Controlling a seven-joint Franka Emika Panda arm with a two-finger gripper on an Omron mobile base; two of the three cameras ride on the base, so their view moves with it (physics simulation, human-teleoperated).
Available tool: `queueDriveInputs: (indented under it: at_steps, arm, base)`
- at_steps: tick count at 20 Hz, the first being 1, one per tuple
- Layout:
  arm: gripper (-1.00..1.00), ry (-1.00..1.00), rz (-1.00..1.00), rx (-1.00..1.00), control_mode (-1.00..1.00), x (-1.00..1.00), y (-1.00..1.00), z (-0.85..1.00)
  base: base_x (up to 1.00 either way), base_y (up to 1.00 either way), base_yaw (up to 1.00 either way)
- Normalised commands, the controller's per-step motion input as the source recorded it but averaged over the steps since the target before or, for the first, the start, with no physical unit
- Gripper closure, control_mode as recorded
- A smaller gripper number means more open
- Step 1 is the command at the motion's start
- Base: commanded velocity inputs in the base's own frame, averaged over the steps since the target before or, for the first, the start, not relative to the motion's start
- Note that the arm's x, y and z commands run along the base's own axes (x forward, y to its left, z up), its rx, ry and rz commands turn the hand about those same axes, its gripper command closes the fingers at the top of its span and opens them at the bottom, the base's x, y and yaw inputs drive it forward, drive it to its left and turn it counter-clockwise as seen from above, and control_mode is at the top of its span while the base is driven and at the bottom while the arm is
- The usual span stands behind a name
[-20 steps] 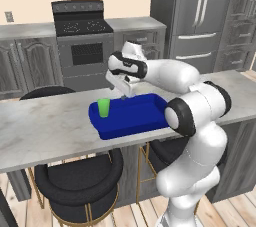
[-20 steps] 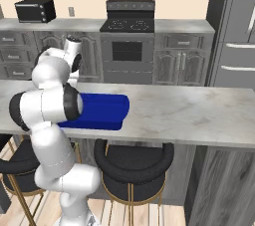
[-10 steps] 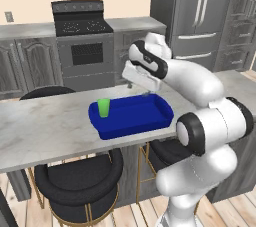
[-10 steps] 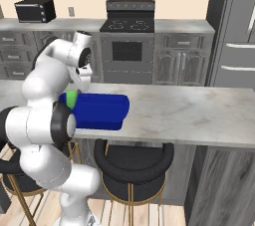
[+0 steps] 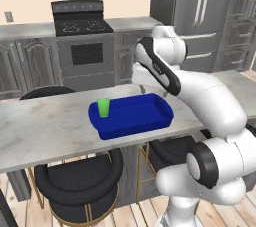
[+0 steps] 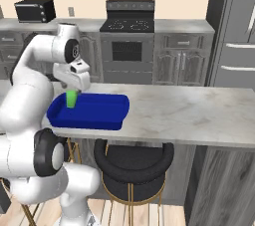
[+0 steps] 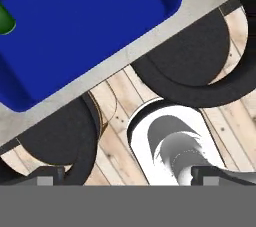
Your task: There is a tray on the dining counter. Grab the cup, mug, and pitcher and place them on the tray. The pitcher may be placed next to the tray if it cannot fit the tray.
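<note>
The green cup (image 5: 103,107) stands upright inside the blue tray (image 5: 135,123), at its left end near frame centre in the left base view; the tray rests on the marble tabletop (image 5: 45,131). The fingers (image 7: 125,176) are spread wide and hold nothing, tips low in the hand view above the stools (image 7: 195,71) and the wooden floor (image 7: 117,116).

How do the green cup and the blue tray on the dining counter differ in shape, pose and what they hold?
The cup is a small upright green tumbler; the tray is wide, low, deep blue and rectangular with rounded corners. The cup stands inside the tray at one end; the tray lies flat on the dining counter. Both are free of the gripper.
</note>
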Motion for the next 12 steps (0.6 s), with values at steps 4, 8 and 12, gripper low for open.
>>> queueDriveInputs:
  at_steps: [4,8,12]
  arm:
    - [-1.0,-0.12,0.2,-0.1,-1.0,-0.81,-0.32,0.56]
    - [-1.0,-0.01,0.21,-0.01,-1.0,-0.5,-0.46,0.46]
    - [-1.0,0.0,0.22,0.04,-1.0,-0.32,-0.47,0.31]
  base:
    - [0.0,0.0,0.0]
    - [0.0,0.0,0.0]
    - [0.0,0.0,0.0]
